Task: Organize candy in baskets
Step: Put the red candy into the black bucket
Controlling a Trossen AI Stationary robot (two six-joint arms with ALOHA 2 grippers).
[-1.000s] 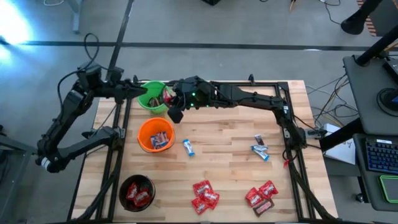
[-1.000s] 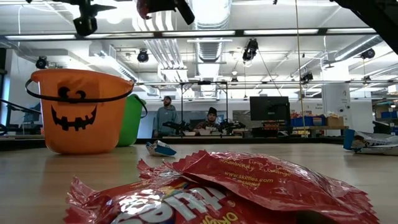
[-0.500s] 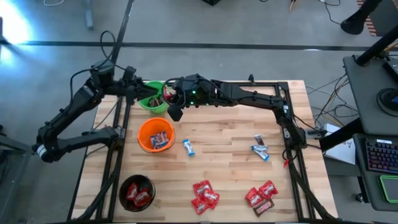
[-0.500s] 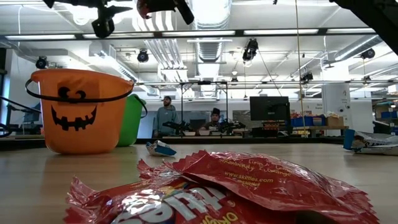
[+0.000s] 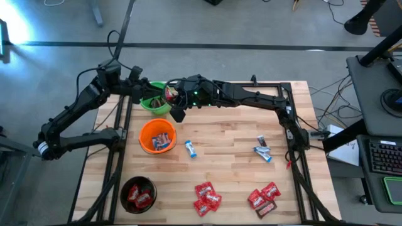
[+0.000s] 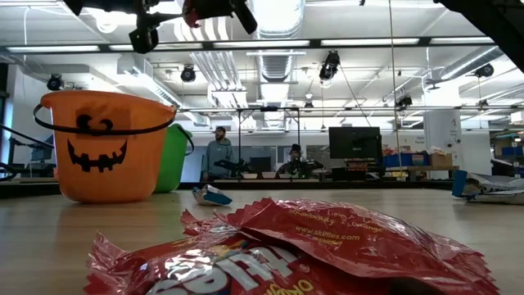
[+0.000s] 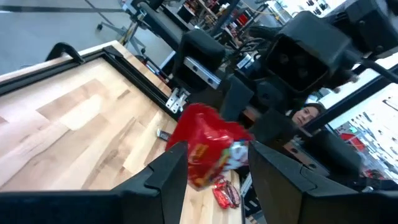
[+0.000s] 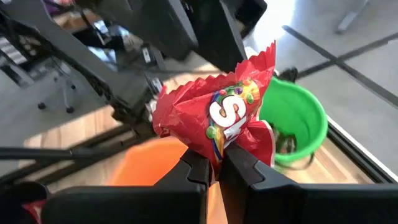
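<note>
My right gripper hangs over the right rim of the green basket, shut on a red candy packet. My left gripper is open at the basket's far-left side. Its fingers frame the packet from a short way off in the left wrist view. The orange basket holds blue-and-white candy. The black basket holds red candy. Dark candy lies in the green basket. Loose red candy and blue-and-white candy lie on the table. My right gripper pinches the red packet's crimped lower end between its two fingers. The fingers come nearly level from the table's right side. The packet stands up past the fingertips, crumpled, lifted clear above the green basket.
More red and dark candy lies near the front right corner, and blue-and-white pieces at mid right. A red packet lies right before the low camera. A black frame rail runs along the far edge.
My left gripper has swung along the far edge toward the table's right, closing in on the green basket and the held red packet. It has stayed open.
</note>
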